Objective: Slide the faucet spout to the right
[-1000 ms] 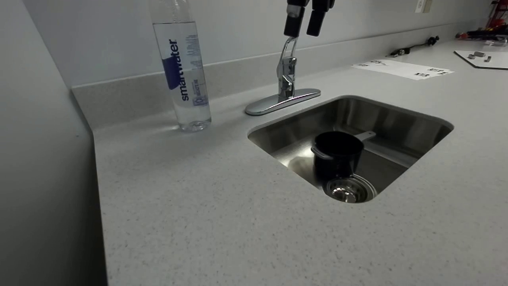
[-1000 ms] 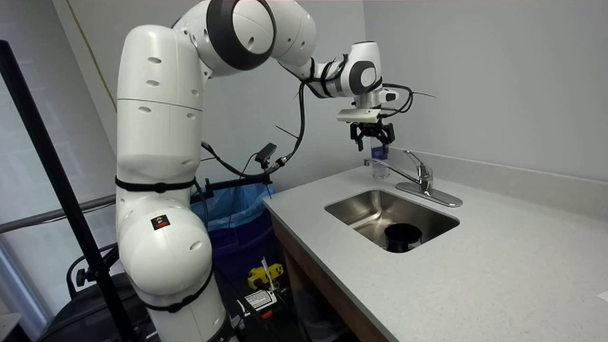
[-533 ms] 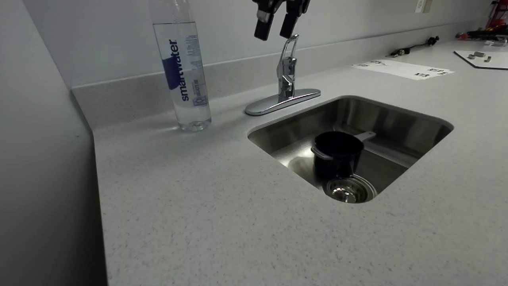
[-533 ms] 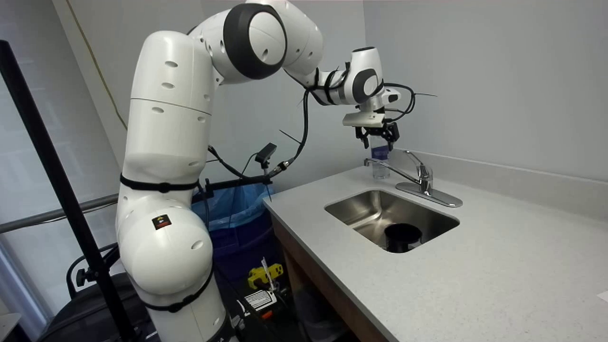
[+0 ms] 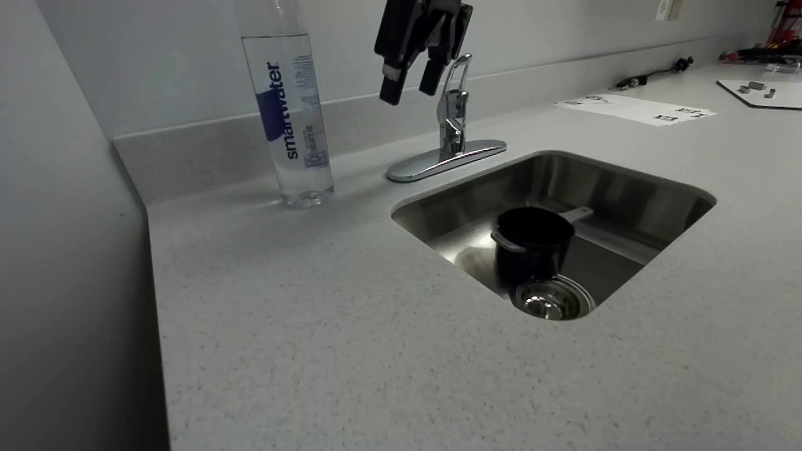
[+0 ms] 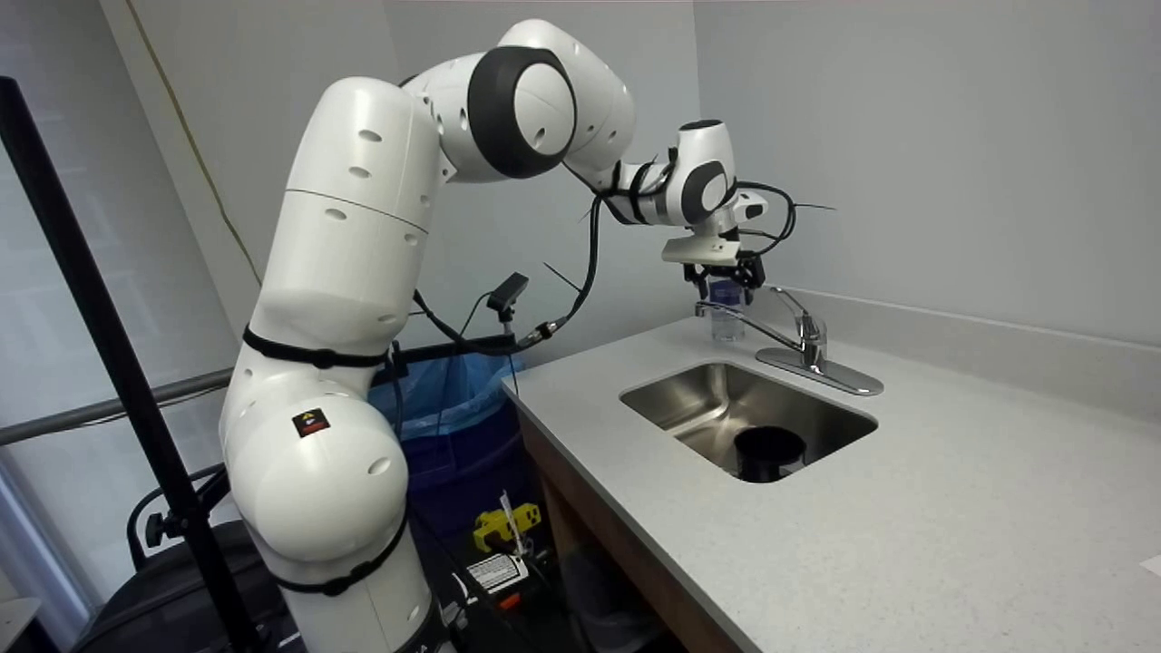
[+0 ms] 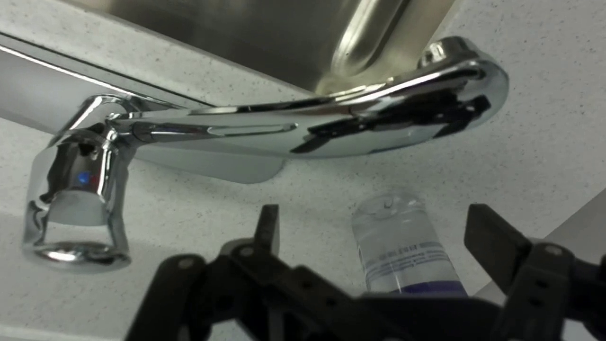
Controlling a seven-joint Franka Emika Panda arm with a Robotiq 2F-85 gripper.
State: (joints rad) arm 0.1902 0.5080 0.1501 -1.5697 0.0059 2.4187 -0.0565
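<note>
The spout (image 7: 326, 125) juts from the faucet body (image 6: 813, 337), its tip showing against the counter (image 7: 544, 118) beside the sink (image 7: 227, 33) in the wrist view; near it hangs the gripper (image 7: 374, 215), fingers spread apart, the spout outside them; the bottle (image 5: 294, 125) stands upright on the counter, and the pot (image 5: 532, 254) sits in the sink

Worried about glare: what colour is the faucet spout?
The faucet spout is silver, mirror-like chrome; shows best in the wrist view.

White arm (image 6: 349, 227) arched, wrist (image 6: 704, 150) tilted, black gripper (image 7: 372, 218) pointing downward, spread wide
</note>
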